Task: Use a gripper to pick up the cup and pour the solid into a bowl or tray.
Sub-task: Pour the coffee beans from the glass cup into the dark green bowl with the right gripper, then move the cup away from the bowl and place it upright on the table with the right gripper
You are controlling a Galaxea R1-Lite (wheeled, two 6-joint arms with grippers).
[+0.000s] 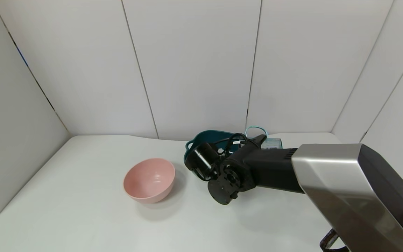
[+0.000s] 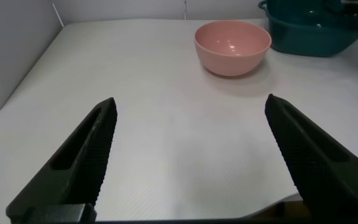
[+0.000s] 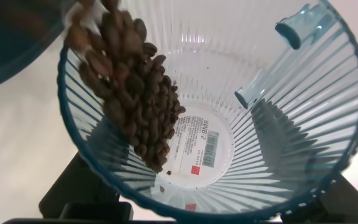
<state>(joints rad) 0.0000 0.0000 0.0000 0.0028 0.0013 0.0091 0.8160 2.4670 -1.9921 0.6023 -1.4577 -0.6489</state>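
Note:
My right gripper is shut on the ribbed blue-grey cup and holds it tipped on its side over the dark teal dish at the back of the table. In the right wrist view the cup fills the frame, held in the gripper. Brown beans slide along its wall to the rim, above the dish. Two black fingers show beside the cup. My left gripper is open and empty, low over the table's front left.
A round pink bowl stands empty left of the teal dish, and also shows in the left wrist view. The teal dish is seen there too. White walls close in the table at the back and sides.

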